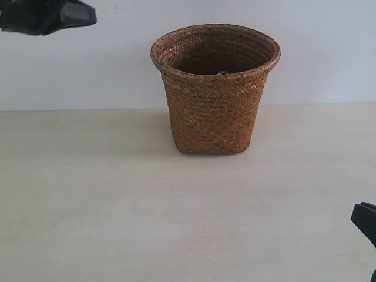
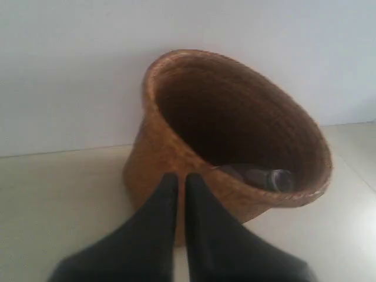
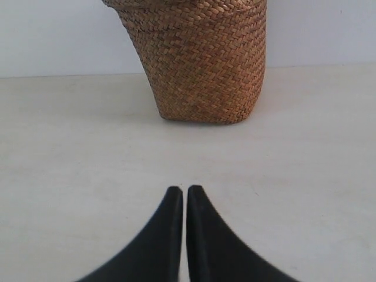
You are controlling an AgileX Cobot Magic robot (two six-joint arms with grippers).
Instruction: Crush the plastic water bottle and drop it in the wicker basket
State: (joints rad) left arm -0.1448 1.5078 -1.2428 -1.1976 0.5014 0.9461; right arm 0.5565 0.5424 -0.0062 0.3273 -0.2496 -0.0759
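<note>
The brown wicker basket stands upright at the back middle of the pale table. Inside it lies the clear plastic water bottle, high up near the rim; a sliver of the bottle shows over the rim in the exterior view. My left gripper is shut and empty, held high to the left of the basket; part of the left gripper shows at the top left of the exterior view. My right gripper is shut and empty, well above the table at the front right.
A white wall rises behind the table. A black piece of the right arm pokes in at the lower right edge of the exterior view.
</note>
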